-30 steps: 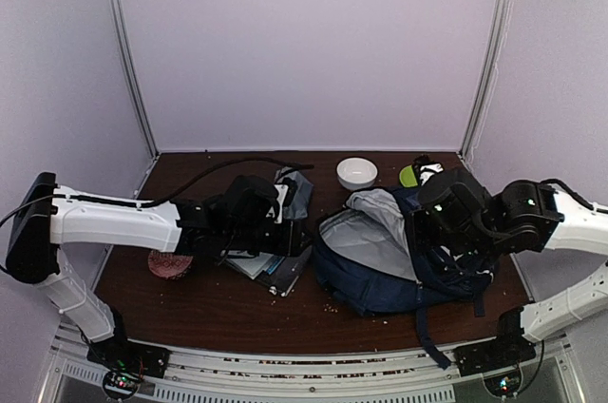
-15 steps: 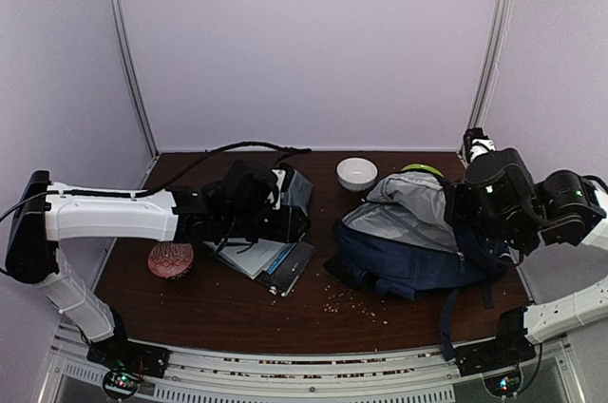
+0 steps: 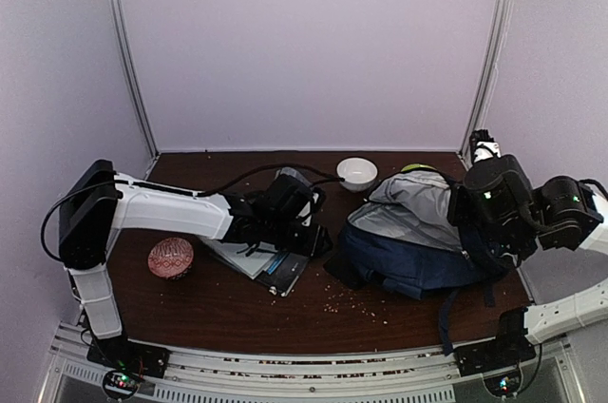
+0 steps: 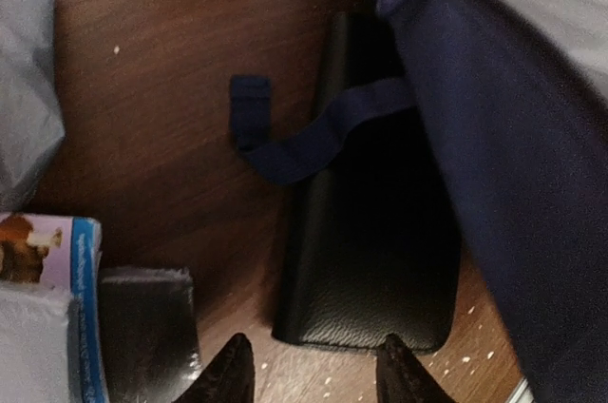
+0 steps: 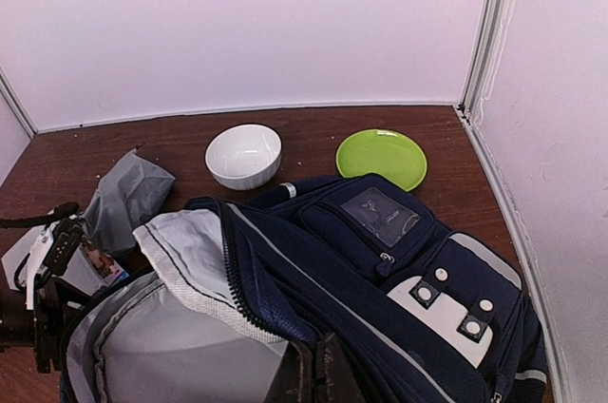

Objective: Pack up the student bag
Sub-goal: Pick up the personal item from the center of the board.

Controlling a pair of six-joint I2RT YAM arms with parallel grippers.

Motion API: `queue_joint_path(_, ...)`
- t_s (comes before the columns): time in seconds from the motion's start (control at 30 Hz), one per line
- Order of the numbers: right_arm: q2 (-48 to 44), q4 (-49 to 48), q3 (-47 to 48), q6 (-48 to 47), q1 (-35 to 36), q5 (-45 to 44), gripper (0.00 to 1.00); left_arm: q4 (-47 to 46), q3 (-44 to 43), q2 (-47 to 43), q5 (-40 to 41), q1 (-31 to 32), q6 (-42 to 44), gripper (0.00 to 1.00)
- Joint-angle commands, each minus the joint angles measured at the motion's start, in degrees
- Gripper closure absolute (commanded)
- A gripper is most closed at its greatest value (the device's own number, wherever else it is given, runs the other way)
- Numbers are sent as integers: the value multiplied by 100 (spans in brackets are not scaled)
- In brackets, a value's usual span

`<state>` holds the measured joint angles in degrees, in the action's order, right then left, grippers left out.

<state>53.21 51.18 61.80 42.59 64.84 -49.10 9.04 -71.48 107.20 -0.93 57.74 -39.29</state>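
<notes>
The navy student bag [image 3: 404, 265] lies open at the right of the table, its grey lining [image 3: 408, 208] showing. My right gripper [image 3: 463, 224] is shut on the rim of the bag's opening and holds it up; in the right wrist view its fingers [image 5: 323, 379] pinch the fabric of the bag [image 5: 380, 260]. My left gripper [image 3: 321, 243] is open and empty, low over the table at the bag's left edge. In the left wrist view its gripper [image 4: 313, 374] points at the end of a black leather case [image 4: 366, 260] that lies partly under the bag [image 4: 513, 184].
A stack of books [image 3: 261, 259] and a grey pouch [image 3: 294, 184] lie under the left arm. A red patterned bowl [image 3: 171, 258] sits at the left. A white bowl [image 3: 356, 173] and a green plate [image 5: 382, 158] stand at the back. A blue strap [image 4: 304, 137] crosses the case.
The right gripper has lifted the bag's rim and dragged the bag to the right. The left arm has swung from over the books to the right, up to the bag's left edge.
</notes>
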Motion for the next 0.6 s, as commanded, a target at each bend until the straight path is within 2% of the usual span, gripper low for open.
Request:
queue_joint_path(0.0, -251, -192, -60, -34, -85, -510, 100, 17, -680, 332, -297, 36, 387, 22)
queue_joint_path(0.17, -465, -92, -63, -125, -93, -588, 100, 98, -937, 783, -404, 108, 477, 19)
queue_joint_path(0.27, -569, -6, -69, -148, -110, -637, 100, 48, -888, 814, -199, 249, 606, 16)
queue_joint_path(0.33, -640, 54, -76, -165, -117, -688, 100, -32, -776, 814, -109, 309, 668, 3)
queue_joint_path(0.57, -904, 360, 55, -293, -170, -945, 100, -364, -107, 461, 231, 519, 1190, 2)
